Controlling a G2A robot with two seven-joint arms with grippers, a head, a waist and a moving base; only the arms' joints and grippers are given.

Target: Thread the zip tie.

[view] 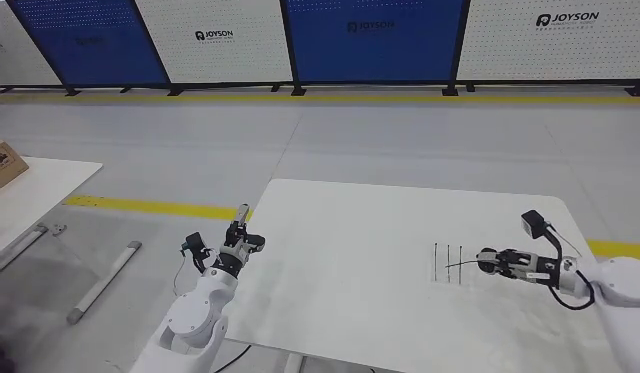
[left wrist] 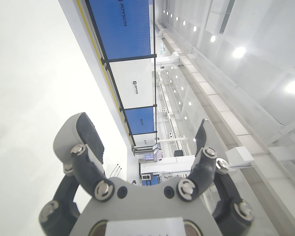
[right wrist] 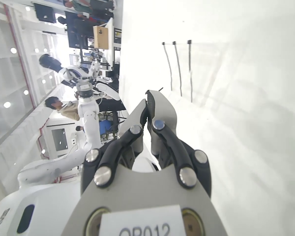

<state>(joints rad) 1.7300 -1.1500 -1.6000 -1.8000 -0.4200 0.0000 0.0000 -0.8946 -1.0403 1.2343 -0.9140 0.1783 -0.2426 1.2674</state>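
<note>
White, glossy arms (view: 195, 318). Left gripper (left wrist: 147, 128): grey plate, black linkages, silver screws (left wrist: 103, 190), ribbed black pads (left wrist: 91, 133). Right gripper (right wrist: 147, 96) matches, wears a white label (right wrist: 142, 219); black cable (view: 572, 301) at its wrist.

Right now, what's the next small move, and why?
Probably bring the thin black zip tie pinched in the shut right tool across the white table toward the open left tool: the tie's free end sticks out unheld, and the left tool sits empty at the table's opposite edge.
</note>
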